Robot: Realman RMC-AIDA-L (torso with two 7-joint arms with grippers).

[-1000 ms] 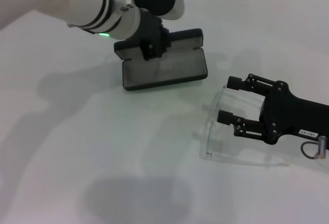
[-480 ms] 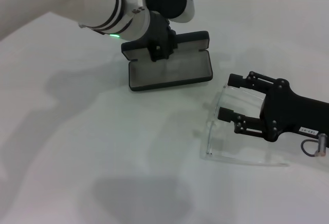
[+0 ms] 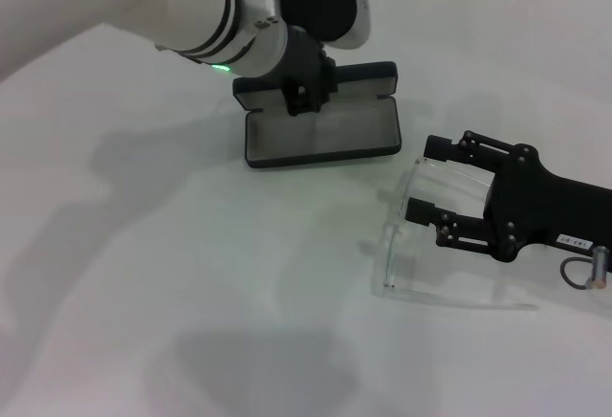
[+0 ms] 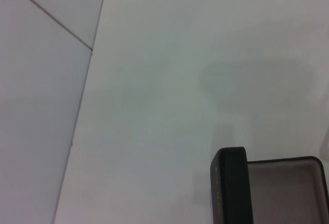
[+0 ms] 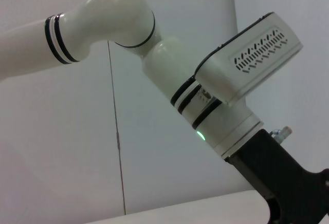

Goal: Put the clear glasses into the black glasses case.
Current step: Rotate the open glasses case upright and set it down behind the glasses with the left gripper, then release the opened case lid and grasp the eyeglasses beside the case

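The black glasses case [image 3: 321, 136] lies open on the white table, grey lining up and lid standing at the back. My left gripper [image 3: 304, 98] is shut on the top edge of the case's raised lid. In the left wrist view the black glasses case [image 4: 230, 190] shows one corner and some lining. The clear glasses [image 3: 390, 245] rest on the table to the right of the case, their arms pointing right. Above the glasses, my right gripper [image 3: 428, 183] is open, with nothing between its fingers.
The white table [image 3: 143, 274] stretches bare to the left and front, with a wall seam behind it. In the right wrist view the left arm [image 5: 205, 106] fills the scene in front of a pale wall.
My left gripper has slid the open case to the right, closer to the glasses. The right gripper and the glasses have stayed almost in place.
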